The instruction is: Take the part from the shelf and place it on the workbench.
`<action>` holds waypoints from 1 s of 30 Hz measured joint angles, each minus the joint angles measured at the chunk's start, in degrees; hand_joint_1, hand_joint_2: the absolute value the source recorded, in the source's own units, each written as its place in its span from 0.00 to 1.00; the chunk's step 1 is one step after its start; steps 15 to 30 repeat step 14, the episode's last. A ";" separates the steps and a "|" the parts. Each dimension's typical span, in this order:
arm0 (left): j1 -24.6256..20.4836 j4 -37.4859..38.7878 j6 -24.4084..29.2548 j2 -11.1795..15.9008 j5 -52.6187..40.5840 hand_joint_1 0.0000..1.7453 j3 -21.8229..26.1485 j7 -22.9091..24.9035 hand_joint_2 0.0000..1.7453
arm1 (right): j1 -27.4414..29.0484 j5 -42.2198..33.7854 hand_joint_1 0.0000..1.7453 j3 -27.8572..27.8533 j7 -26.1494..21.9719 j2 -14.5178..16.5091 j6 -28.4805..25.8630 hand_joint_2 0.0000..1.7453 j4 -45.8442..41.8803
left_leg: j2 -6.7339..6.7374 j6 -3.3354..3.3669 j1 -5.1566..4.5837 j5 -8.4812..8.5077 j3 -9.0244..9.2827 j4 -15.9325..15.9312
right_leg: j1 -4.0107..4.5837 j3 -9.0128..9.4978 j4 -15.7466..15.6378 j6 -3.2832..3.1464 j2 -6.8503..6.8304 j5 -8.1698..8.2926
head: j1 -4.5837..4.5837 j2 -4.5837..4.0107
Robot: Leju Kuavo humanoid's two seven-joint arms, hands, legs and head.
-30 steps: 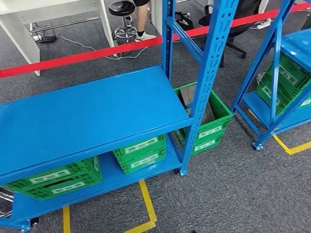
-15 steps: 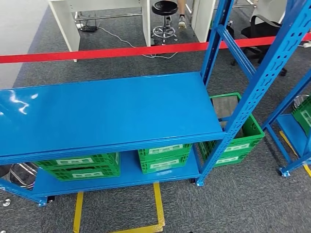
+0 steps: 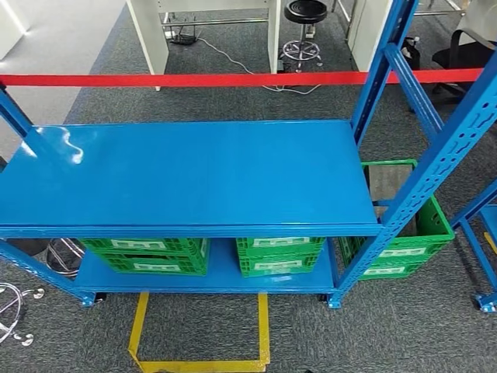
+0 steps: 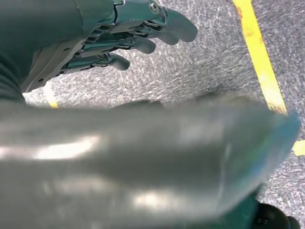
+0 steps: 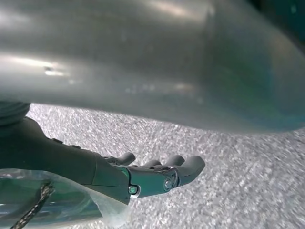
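Your view swung round to face the shelf [image 3: 187,175] square-on; left hand [image 4: 118,36] and right hand [image 5: 151,176] hang empty, fingers loose. No part visible in either hand, so nothing's gripped.

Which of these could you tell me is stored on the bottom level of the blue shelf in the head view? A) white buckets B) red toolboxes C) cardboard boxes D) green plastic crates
D: green plastic crates sit side by side on the bottom level of the blue shelf, below its bare upper deck, with another green crate standing on the carpet just past the shelf's right end.
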 joint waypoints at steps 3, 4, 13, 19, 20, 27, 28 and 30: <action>-0.01 0.00 0.20 0.03 -0.03 0.00 0.00 0.08 0.25 | -0.31 -1.21 0.00 -0.39 1.03 0.12 0.14 0.00 0.00 | 0.24 0.13 -0.30 0.32 1.99 -4.17 | 0.24 -0.34 0.02 0.28 -0.16 -0.32 | 0.07 0.00; 0.04 0.00 0.22 0.01 -0.03 0.00 0.00 0.12 0.50 | -0.35 -1.55 0.00 -0.60 1.44 0.12 0.22 0.00 0.00 | 0.22 -0.04 -0.29 0.33 2.00 -4.22 | 0.23 -0.38 -0.07 0.26 -0.16 -0.34 | 0.08 0.00; 0.08 0.00 0.21 -0.03 0.36 0.00 0.14 1.23 0.50 | -0.33 -2.53 0.00 -2.09 0.68 0.12 1.19 0.50 0.00 | 0.21 0.43 -0.32 0.02 2.14 -4.25 | 0.20 0.14 -1.13 0.84 -0.12 -0.02 | 0.09 0.00; 0.09 0.00 0.29 -0.03 0.40 0.00 0.17 1.18 0.33 | -0.33 -2.51 0.00 -2.10 0.35 0.12 0.97 0.33 0.00 | 0.21 0.44 -0.32 0.01 2.14 -4.25 | 0.20 0.15 -1.15 0.86 -0.12 -0.01 | 0.09 0.00; 0.09 0.00 0.29 -0.03 0.40 0.00 0.17 1.18 0.33 | -0.33 -2.51 0.00 -2.10 0.35 0.12 0.97 0.33 0.00 | 0.21 0.44 -0.32 0.01 2.14 -4.25 | 0.20 0.15 -1.15 0.86 -0.12 -0.01 | 0.09 0.00; 0.09 0.00 0.29 -0.03 0.40 0.00 0.17 1.18 0.33 | -0.33 -2.51 0.00 -2.10 0.35 0.12 0.97 0.33 0.00 | 0.21 0.44 -0.32 0.01 2.14 -4.25 | 0.20 0.15 -1.15 0.86 -0.12 -0.01 | 0.09 0.00; 0.09 0.00 0.29 -0.03 0.40 0.00 0.17 1.18 0.33 | -0.33 -2.51 0.00 -2.10 0.35 0.12 0.97 0.33 0.00 | 0.21 0.44 -0.32 0.01 2.14 -4.25 | 0.20 0.15 -1.15 0.86 -0.12 -0.01 | 0.09 0.00; 0.09 0.00 0.29 -0.03 0.40 0.00 0.17 1.18 0.33 | -0.33 -2.51 0.00 -2.10 0.35 0.12 0.97 0.33 0.00 | 0.21 0.44 -0.32 0.01 2.14 -4.25 | 0.20 0.15 -1.15 0.86 -0.12 -0.01 | 0.09 0.00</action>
